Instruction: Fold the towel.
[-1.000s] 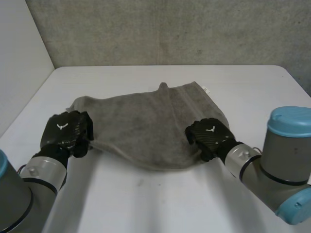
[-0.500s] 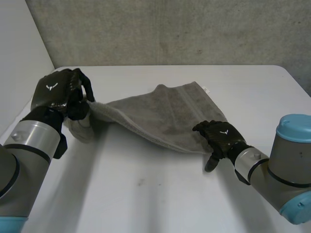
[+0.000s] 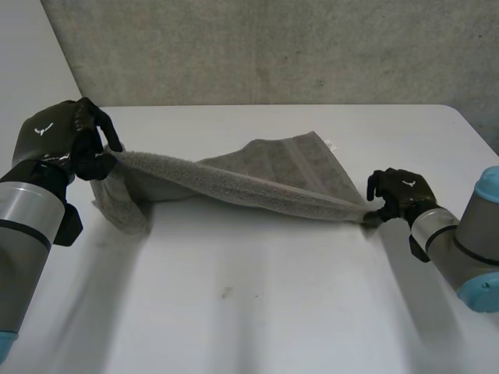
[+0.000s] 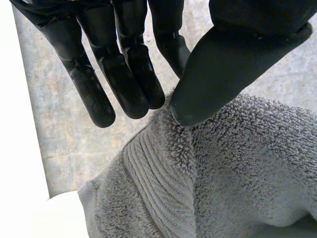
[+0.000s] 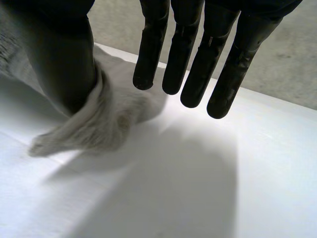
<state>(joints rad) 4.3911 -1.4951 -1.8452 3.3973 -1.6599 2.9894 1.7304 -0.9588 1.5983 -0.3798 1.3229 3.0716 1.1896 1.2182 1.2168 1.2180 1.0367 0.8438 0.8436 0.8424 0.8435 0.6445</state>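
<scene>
The grey towel (image 3: 265,175) is stretched across the white table (image 3: 257,312) between my two hands. My left hand (image 3: 58,144) is raised above the table's left side and pinches one towel corner (image 4: 173,134) between its thumb (image 4: 223,54) and fingers; cloth hangs below it to the table. My right hand (image 3: 401,191) is low at the table's right side. The towel's opposite end (image 5: 104,119), bunched thin, is caught against that hand's thumb (image 5: 64,59), while its fingers (image 5: 193,59) reach out straight beyond the cloth. The towel's far part lies flat on the table.
A grey concrete wall (image 3: 273,47) runs behind the table. The table's left edge (image 3: 47,167) lies just under my left arm. Bare tabletop spreads in front of the towel and to the right of my right hand.
My left hand has lifted its corner up and to the left. My right hand moved right and drew the towel's right end with it; the towel now hangs taut.
</scene>
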